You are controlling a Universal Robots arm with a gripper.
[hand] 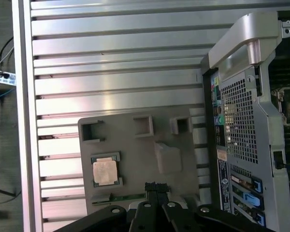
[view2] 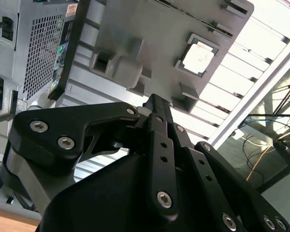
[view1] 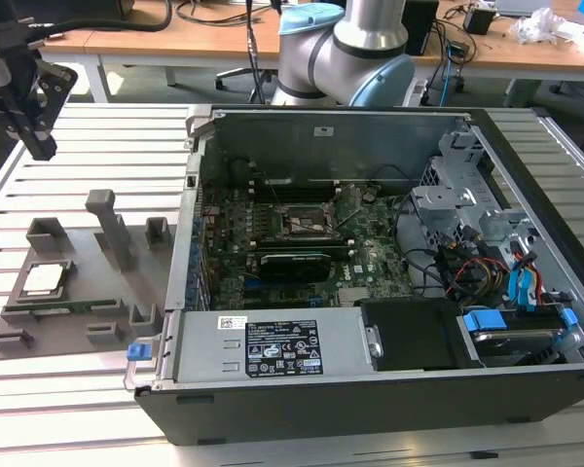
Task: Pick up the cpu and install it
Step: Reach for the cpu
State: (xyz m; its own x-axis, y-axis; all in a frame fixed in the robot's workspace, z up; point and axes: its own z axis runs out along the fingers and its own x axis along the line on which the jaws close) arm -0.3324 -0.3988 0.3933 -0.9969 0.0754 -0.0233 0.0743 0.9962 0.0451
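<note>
cpu: the small flat square chip with a silver-grey metal top and pale rim (view1: pixel 44 279) lies flat in a square pocket of the grey plastic holder tray (view1: pixel 90 288), on the exterior view's left and outside the computer.
end effector: the black two-finger gripper (view1: pixel 39 144) hangs in the air above the far side of the tray, well apart from the chip. in both wrist views its fingers (hand: pixel 156 186) are pressed together with nothing between them.
nearest thing: the tray and the chip on it; nothing is touched.
neighbour on the tray: a long narrow green memory stick (view1: pixel 63 308) sits just beside the chip, in its own slot.
target: the dark square socket frame (view1: pixel 307 225) on the green motherboard inside the open black computer case (view1: pixel 370 413). it is well apart from the chip, and i cannot tell whether its latch is open.
support: tray and case both rest on the slatted aluminium table (view1: pixel 88 136).
done: nothing of the task, judging by the chip untouched in its pocket.
left: the grasp, the lift, the carry to the socket and the seating.
</note>
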